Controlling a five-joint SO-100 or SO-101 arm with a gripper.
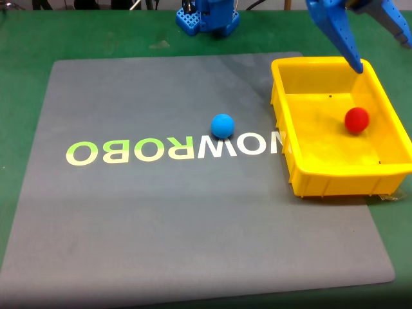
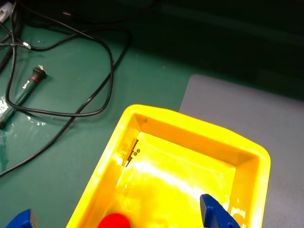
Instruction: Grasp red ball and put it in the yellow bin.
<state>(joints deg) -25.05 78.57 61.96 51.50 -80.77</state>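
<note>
The red ball lies inside the yellow bin, toward its right side, free of the gripper. My blue gripper hangs open above the bin's far right corner, one fingertip just over the rim. In the wrist view the two blue fingertips stand wide apart at the bottom edge, with the red ball below and between them on the floor of the yellow bin.
A blue ball rests on the grey mat left of the bin, by the white lettering. The arm's blue base stands at the far edge. Black cables lie on the green table beyond the bin.
</note>
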